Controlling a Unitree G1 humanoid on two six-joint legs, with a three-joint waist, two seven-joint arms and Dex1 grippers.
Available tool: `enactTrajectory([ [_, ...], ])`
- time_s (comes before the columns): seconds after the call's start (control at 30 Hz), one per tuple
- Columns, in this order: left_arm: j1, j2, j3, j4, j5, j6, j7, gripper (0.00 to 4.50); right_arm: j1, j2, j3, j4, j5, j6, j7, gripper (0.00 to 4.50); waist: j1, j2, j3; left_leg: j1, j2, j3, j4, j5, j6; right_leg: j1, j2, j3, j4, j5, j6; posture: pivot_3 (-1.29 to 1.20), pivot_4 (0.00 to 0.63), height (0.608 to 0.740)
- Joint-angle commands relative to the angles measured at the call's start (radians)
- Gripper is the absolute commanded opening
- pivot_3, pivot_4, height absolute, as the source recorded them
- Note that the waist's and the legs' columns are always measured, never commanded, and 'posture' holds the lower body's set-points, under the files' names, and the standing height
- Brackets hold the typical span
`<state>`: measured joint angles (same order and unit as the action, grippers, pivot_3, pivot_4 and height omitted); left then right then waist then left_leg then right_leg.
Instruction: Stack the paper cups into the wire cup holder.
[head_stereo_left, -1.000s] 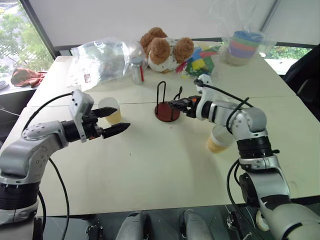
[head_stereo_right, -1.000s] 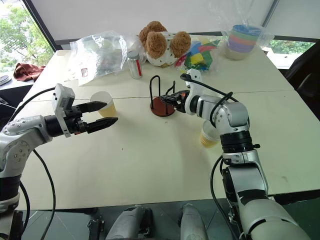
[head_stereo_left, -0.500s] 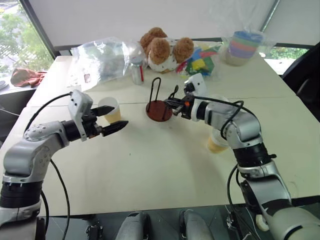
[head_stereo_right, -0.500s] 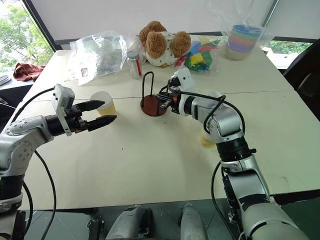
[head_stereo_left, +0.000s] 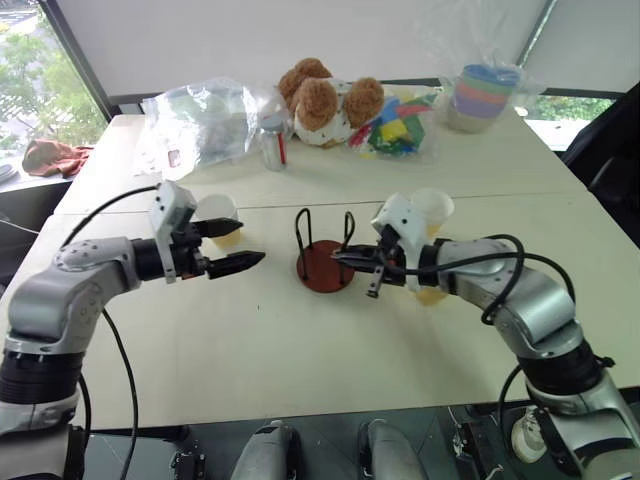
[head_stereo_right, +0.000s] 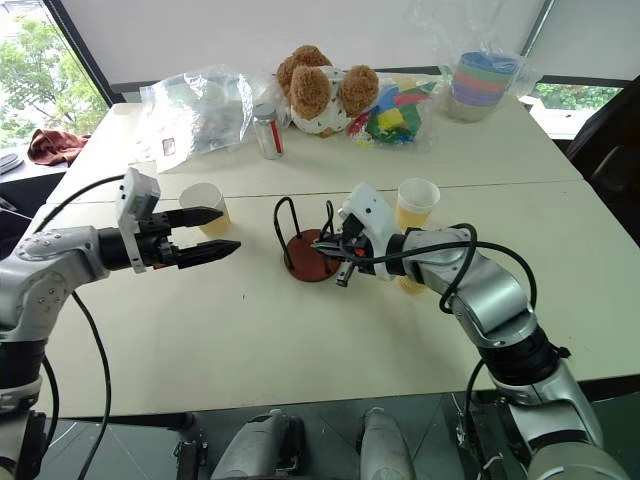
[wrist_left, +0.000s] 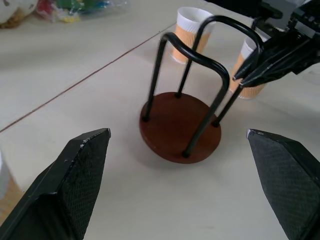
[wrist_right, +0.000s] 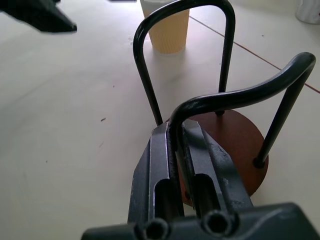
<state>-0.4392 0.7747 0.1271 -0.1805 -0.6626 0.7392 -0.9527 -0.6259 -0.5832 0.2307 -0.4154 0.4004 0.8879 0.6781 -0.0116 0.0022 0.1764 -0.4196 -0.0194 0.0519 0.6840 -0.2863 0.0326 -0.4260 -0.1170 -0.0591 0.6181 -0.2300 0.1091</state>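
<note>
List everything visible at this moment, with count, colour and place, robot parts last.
paper cups: three, white rim with yellow-orange band; one by the left gripper, one upright beyond the right arm, one partly hidden behind that arm.
wire cup holder: one, dark red base, black wire loops; table centre, no cups in it.
teddy bear: one, brown; far edge.
clear plastic bag: one; far left.
small jar: one; beside the bag.
pastel cup stack: one, in clear plastic; far right.
coloured toys: bagged; beside the bear.
red-brown cloth: one; off the table, left.
left gripper: black, open, facing the holder.
right gripper: black, shut on a wire loop.
</note>
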Motion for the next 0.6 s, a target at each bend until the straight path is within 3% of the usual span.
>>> enactTrajectory([
  [0.03, -0.01, 0.011, 0.015, -0.031, -0.008, 0.001, -0.001, 4.5, -0.022, 0.008, 0.0, -0.021, -0.011, 0.005, -0.01, 0.06, 0.003, 0.0, 0.0, 0.0, 0.0, 0.0, 0.0, 0.0, 0.0, 0.0, 0.0, 0.0, 0.0, 0.0, 0.0, 0.0, 0.15, 0.74],
  [0.07, -0.01, 0.011, 0.014, -0.032, -0.009, 0.003, -0.002, 4.5, -0.021, 0.008, 0.002, -0.021, -0.011, 0.008, -0.007, 0.74, 0.004, 0.0, 0.0, 0.0, 0.0, 0.0, 0.0, 0.0, 0.0, 0.0, 0.0, 0.0, 0.0, 0.0, 0.0, 0.0, 0.15, 0.74],
  [0.27, -0.023, 0.02, 0.007, -0.032, -0.017, 0.012, -0.027, 4.5, -0.027, -0.017, -0.034, -0.034, -0.009, 0.028, -0.002, 3.65, 0.001, 0.0, 0.0, 0.0, 0.0, 0.0, 0.0, 0.0, 0.0, 0.001, 0.0, 0.0, 0.0, 0.0, 0.0, 0.0, 0.15, 0.74],
  [0.43, -0.054, 0.062, -0.01, -0.052, -0.034, 0.039, -0.1, 4.5, 0.014, -0.19, -0.147, -0.137, 0.073, 0.089, 0.104, 3.65, 0.011, 0.0, 0.0, -0.001, 0.0, 0.0, 0.0, 0.0, 0.0, 0.001, 0.0, 0.0, 0.0, 0.0, 0.0, 0.0, 0.15, 0.74],
  [0.6, -0.082, 0.13, -0.06, -0.109, -0.046, 0.059, -0.204, 4.5, 0.066, -0.435, -0.252, -0.186, 0.138, 0.143, 0.236, 3.65, 0.019, -0.001, 0.0, -0.001, 0.0, 0.0, 0.0, -0.001, 0.001, 0.001, 0.0, 0.0, -0.004, 0.0, 0.0, 0.0, 0.15, 0.74],
])
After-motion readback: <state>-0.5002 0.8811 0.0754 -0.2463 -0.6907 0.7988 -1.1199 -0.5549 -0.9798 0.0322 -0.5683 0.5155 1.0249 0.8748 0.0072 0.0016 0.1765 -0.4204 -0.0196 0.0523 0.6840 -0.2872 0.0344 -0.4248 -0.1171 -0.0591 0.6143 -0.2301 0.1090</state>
